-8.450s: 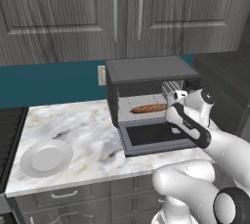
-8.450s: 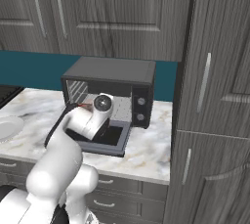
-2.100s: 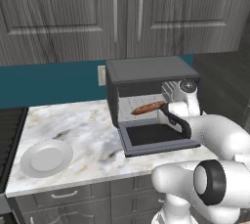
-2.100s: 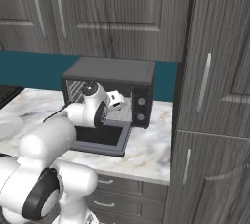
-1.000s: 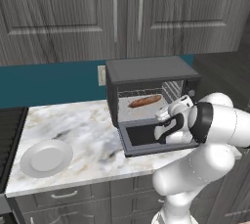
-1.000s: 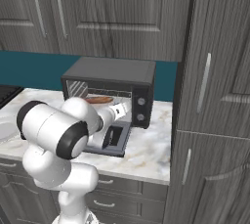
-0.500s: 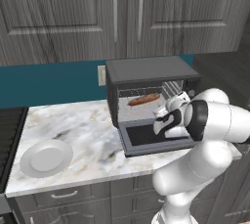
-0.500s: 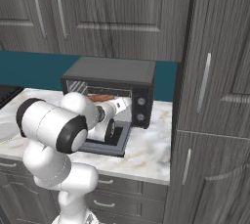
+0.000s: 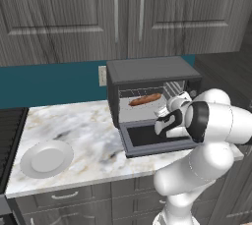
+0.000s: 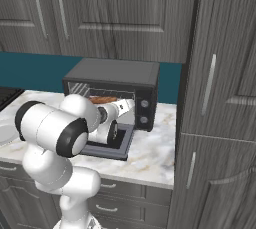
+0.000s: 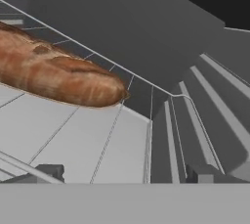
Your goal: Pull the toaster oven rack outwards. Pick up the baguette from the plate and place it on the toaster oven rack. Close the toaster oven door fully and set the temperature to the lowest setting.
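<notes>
my gripper spread wide, holding nothing, right of frame centre beside toaster oven. baguette on toaster oven rack, upper left in hand view. toaster oven door down. plate lower left.

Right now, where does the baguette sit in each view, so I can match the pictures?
Left base view: baguette on the toaster oven rack, inside the open oven, centre.
Right base view: baguette just above the arm, centre-left.
Hand view: baguette upper left, on the rack.
Shared landmark: toaster oven.
</notes>
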{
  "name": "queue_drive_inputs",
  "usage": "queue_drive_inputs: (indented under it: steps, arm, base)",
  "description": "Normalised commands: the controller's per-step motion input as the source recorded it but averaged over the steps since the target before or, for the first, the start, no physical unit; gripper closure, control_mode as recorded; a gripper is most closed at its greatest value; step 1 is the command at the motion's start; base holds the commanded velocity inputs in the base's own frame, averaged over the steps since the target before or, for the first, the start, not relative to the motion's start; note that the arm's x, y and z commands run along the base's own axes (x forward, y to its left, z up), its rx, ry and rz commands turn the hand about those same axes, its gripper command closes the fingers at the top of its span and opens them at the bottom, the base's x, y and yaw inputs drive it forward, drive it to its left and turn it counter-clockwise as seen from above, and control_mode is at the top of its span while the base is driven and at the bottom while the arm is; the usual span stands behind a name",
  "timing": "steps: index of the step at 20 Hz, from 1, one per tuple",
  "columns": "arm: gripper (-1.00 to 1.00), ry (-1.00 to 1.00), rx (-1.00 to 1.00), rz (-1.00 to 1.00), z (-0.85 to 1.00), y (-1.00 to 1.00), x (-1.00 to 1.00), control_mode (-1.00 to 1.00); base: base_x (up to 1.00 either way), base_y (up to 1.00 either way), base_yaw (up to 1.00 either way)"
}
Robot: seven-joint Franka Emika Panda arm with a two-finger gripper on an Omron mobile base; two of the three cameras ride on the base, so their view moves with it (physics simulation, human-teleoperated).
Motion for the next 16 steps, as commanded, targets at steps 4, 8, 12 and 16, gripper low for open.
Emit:
queue_drive_inputs:
  steps: [4,8,12,16]
  arm:
    - [-1.0,0.0,0.0,-0.02,0.0,0.01,0.53,-1.0]
    - [-1.0,0.0,0.0,-0.03,0.0,0.02,0.57,-1.0]
    - [-1.0,0.0,0.0,0.0,0.0,0.0,0.08,-1.0]
    - [-1.0,0.0,0.0,0.0,0.0,0.0,0.0,-1.0]
  base:
    - [0.0,0.0,0.0]
    - [0.0,0.0,0.0]
    - [0.0,0.0,0.0]
    - [0.0,0.0,0.0]
